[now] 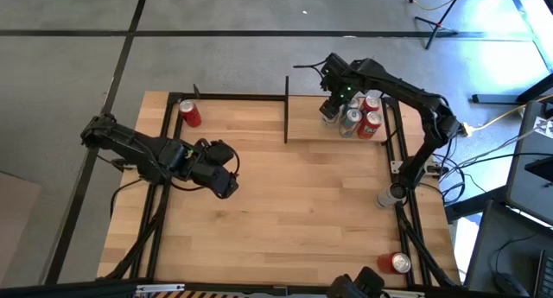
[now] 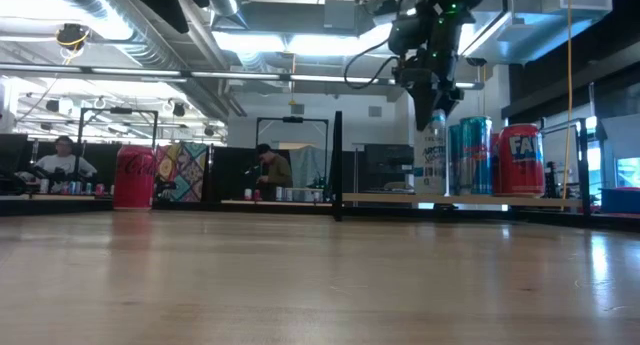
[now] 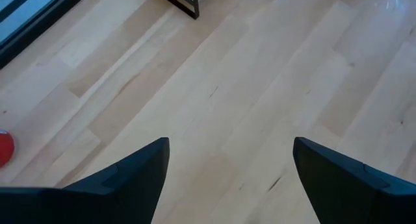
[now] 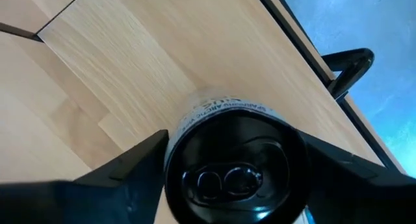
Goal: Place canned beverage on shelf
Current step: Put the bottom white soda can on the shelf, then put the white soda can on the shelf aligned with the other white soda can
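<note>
Right gripper [image 1: 332, 107]: fingers opening around white beverage can [image 2: 431, 157], upright on shelf [image 1: 311, 125], far right, beside three cans to keep the row tight. Left gripper [image 1: 226, 179]: wide open, idle mid-left.

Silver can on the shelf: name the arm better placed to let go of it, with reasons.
Right. The right gripper is letting go of the silver can on the shelf; the left gripper hangs open over mid-table.
</note>
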Action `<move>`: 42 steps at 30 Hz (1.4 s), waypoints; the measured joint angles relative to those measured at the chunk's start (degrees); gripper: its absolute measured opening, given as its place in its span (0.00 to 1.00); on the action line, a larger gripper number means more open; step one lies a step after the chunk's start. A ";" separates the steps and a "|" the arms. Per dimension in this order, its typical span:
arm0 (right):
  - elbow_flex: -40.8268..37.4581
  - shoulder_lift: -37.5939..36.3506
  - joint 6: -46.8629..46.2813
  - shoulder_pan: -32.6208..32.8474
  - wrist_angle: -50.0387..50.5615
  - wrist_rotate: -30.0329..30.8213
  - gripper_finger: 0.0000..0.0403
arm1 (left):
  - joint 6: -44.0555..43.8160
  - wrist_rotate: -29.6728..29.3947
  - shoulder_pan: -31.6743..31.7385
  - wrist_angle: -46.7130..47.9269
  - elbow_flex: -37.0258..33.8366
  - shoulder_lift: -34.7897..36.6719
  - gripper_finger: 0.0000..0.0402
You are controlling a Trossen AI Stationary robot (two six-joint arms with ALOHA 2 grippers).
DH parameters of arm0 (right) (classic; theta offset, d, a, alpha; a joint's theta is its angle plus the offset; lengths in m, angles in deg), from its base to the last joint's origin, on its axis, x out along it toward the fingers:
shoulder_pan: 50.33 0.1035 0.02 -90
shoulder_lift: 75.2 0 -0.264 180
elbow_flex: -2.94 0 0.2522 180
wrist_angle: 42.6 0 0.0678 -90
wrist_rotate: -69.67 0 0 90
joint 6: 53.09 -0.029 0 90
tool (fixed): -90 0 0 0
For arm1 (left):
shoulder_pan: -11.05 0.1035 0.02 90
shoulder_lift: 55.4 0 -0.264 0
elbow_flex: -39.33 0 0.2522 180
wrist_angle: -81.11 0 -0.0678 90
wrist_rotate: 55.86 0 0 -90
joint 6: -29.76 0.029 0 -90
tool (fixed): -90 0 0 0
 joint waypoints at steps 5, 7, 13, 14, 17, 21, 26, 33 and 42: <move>0.73 -0.48 0.10 -0.02 0.89 0.09 0.81 | 0.02 0.22 0.00 0.00 0.00 0.00 0.79; 2.47 -1.00 0.16 -0.02 2.20 0.09 0.82 | 0.02 0.22 0.00 0.00 0.00 0.00 0.79; 10.13 -2.58 -0.07 0.90 8.33 -1.68 0.83 | 0.02 0.56 0.00 0.02 0.00 0.00 0.79; 10.94 -3.11 -0.28 1.50 9.33 -1.77 0.83 | 0.04 1.04 0.00 0.03 0.00 0.00 0.79; 11.45 -5.76 -1.97 5.11 11.36 -2.26 0.83 | 0.51 1.17 -0.62 0.13 -0.02 0.00 0.79; 11.45 -9.13 -6.53 12.68 16.03 -2.18 0.83 | 2.88 0.83 -3.27 0.03 -0.02 0.00 0.79; 11.47 -13.67 -16.74 23.61 22.84 -0.32 0.83 | 5.74 0.42 -7.61 0.18 -0.02 0.00 0.79; 8.11 -19.05 -37.66 36.49 22.87 -1.02 0.83 | 6.14 -0.23 -14.88 3.26 -0.10 0.58 0.79; -3.11 -23.78 -56.25 49.01 22.86 -3.46 0.83 | -0.96 -2.30 -24.20 3.14 -6.11 3.77 0.79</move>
